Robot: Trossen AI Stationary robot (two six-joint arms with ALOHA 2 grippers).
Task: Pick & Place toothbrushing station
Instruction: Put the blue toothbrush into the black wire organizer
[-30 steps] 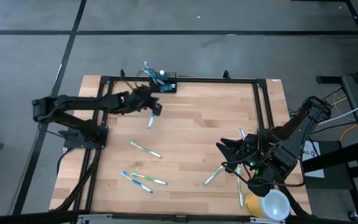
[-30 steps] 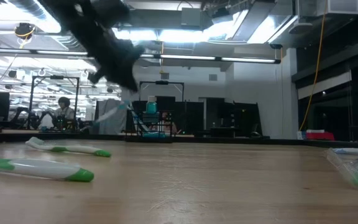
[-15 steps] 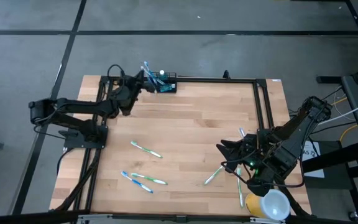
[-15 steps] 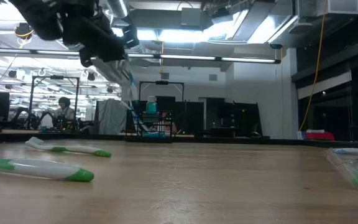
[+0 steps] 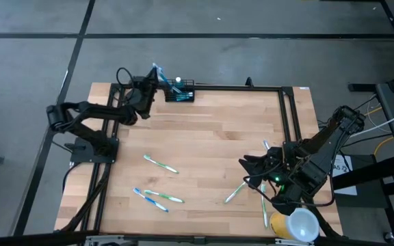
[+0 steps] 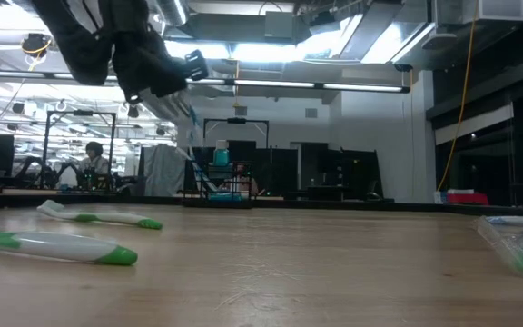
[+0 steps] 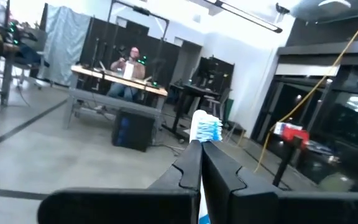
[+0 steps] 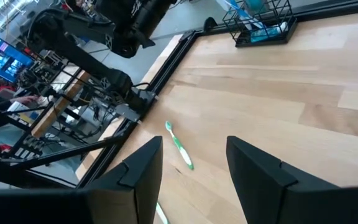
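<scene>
While toothbrushes (image 5: pixel 178 81) stand in the caddy (image 5: pixel 181 95), the left hand (image 5: pixel 152 76) – clamping another – hovers beside.

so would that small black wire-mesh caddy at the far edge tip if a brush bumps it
Probably. The small black wire-mesh caddy looks open and light, so a nudge would likely slide it. Toothbrushes leaning out above its rim may make it top-heavy. The left gripper should lower the blue-bristled toothbrush gently.

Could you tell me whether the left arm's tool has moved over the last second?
Yes. In the high view the left tool, shut on a toothbrush, has travelled from over the bare table towards the far edge, ending beside the black wire caddy.
</scene>
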